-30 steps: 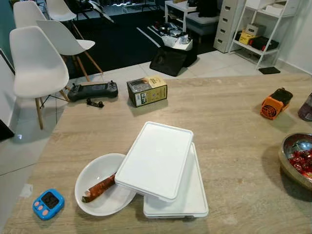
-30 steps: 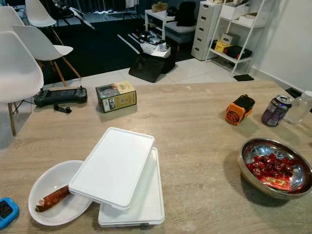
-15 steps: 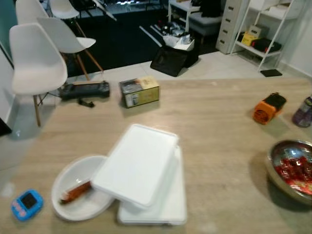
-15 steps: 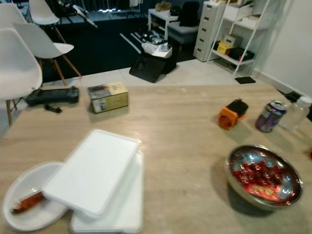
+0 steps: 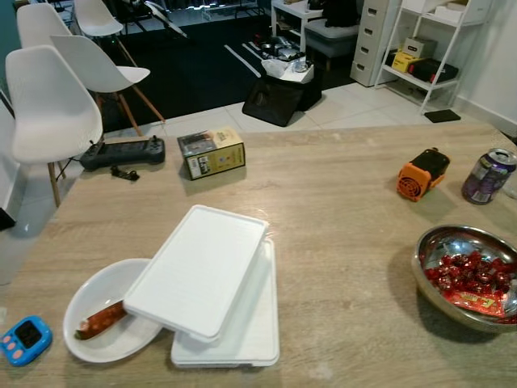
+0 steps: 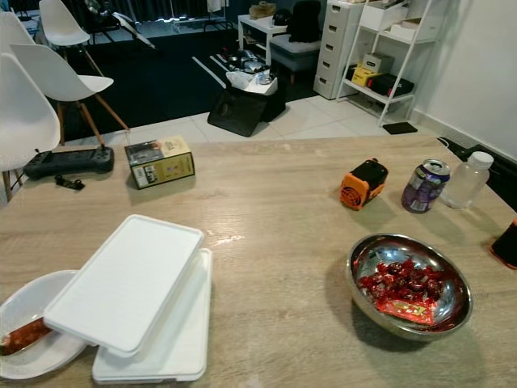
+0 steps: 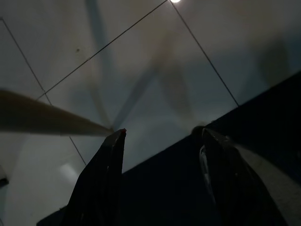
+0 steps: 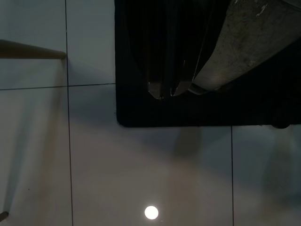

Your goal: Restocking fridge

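Observation:
A flat white container lies on the wooden table, its white lid askew on top and overlapping a white bowl that holds a sausage. To the right sits a steel bowl of red wrapped sweets. Behind it stand a purple can and a clear bottle. Both arms hang idle below the table over pale floor tiles. My left gripper is open with nothing in it. My right gripper has its fingers together above a dark mat.
An orange device, a yellow box and a black controller lie toward the table's far side. A blue timer sits at the near left corner. White chairs stand at the left, shelving behind.
The camera has swung to the right, so everything on the table sits further left. Nothing on the table has moved.

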`<state>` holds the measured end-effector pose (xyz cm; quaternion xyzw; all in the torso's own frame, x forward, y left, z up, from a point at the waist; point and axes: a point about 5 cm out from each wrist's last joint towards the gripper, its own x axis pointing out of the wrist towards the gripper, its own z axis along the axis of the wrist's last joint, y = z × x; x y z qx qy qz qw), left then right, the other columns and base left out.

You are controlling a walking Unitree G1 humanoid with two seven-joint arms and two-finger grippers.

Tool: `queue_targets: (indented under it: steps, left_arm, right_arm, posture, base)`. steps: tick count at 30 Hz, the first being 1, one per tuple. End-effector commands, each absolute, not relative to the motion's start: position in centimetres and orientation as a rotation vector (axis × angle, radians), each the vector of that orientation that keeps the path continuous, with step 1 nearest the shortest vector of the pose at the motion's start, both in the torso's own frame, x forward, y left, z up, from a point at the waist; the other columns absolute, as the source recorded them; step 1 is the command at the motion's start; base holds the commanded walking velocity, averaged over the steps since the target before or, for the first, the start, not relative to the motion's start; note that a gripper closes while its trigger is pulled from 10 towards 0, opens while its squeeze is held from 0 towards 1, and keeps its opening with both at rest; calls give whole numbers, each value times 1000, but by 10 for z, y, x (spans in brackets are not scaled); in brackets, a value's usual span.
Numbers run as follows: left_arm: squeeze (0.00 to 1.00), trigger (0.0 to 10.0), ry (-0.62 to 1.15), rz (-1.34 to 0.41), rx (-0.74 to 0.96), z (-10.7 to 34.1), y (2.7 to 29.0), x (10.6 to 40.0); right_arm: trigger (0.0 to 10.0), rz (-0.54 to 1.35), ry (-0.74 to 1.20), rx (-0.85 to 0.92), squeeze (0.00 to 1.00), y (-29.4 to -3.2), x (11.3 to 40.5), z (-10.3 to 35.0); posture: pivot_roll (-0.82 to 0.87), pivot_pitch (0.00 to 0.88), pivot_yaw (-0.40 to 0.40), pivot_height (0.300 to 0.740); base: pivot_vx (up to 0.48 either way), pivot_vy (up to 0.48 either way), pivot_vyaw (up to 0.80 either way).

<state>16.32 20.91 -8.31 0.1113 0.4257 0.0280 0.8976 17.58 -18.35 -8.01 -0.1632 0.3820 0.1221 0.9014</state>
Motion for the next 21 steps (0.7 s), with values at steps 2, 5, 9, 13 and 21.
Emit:
queue_targets:
  steps: [2,5,9,13,21]
  left_arm:
    - [0,10000,900,85,232,-85,215,158]
    - [0,10000,1009,203,184,-90,227,147]
    - [0,10000,1169,416,65,-97,242,123]
    - [0,10000,1255,632,-34,-98,259,102]
    - [0,10000,1289,1075,-116,-90,299,65]
  right_arm:
    - [10000,249,815,-340,0,-186,171,-83]
    - [10000,246,815,-341,0,-186,171,-83]
    - [10000,244,815,-341,0,-186,171,-83]
    - [10000,244,814,-340,0,-186,172,-82]
    - [10000,244,811,-337,0,-183,172,-82]
  posture:
    - [-17,72,3,740]
    - [-16,74,6,740]
    - [-9,75,10,740]
    - [-9,75,10,740]
    - [-1,72,13,740]
  base:
    - [0,0,0]
    - [0,0,0]
    - [0,0,0]
    - [0,0,0]
    - [0,0,0]
